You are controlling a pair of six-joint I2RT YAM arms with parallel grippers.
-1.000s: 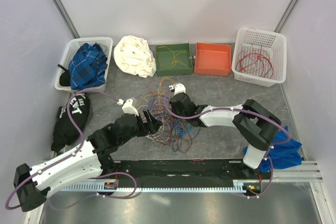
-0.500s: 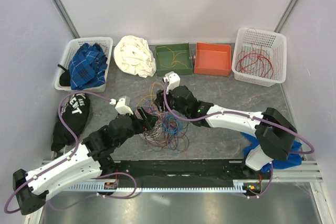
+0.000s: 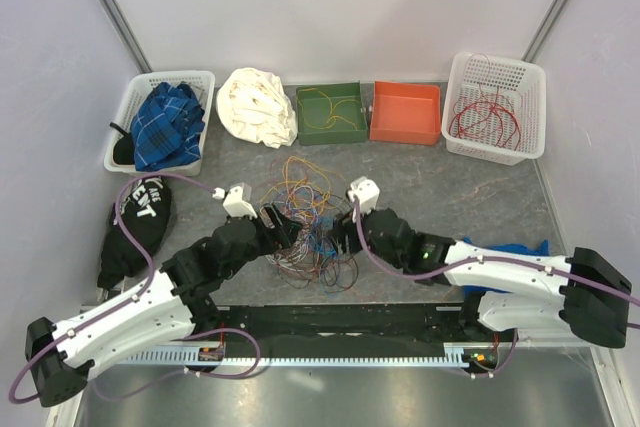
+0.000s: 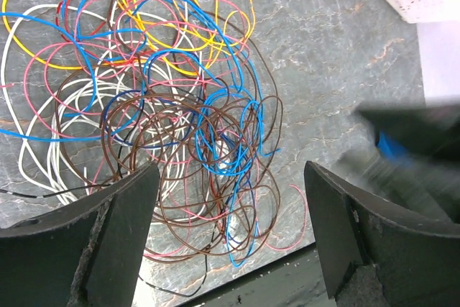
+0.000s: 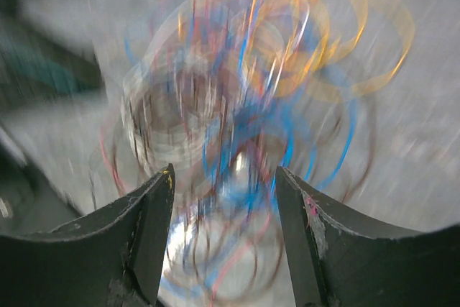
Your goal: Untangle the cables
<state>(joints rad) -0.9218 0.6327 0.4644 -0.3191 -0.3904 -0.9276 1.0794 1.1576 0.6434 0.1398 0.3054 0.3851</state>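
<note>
Swung back near-right off tangle's far side since 1 s ago: R fingers, now released, nothing held. L fingers spread wide, empty, over cables heaped mid-desk btwn both arms.

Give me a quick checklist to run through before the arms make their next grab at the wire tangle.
1. Left gripper open: ok, jaws wide over the cables, nothing between them.
2. Right gripper open: ok, jaws apart above the heap.
3. Right wrist view sharp enough to pick a strand: not ok, heavily blurred.
4. Grippers clear of each other: ok, on opposite sides of the heap in the top view.
5. Strands separated: not ok, one knotted heap on the table.
</note>
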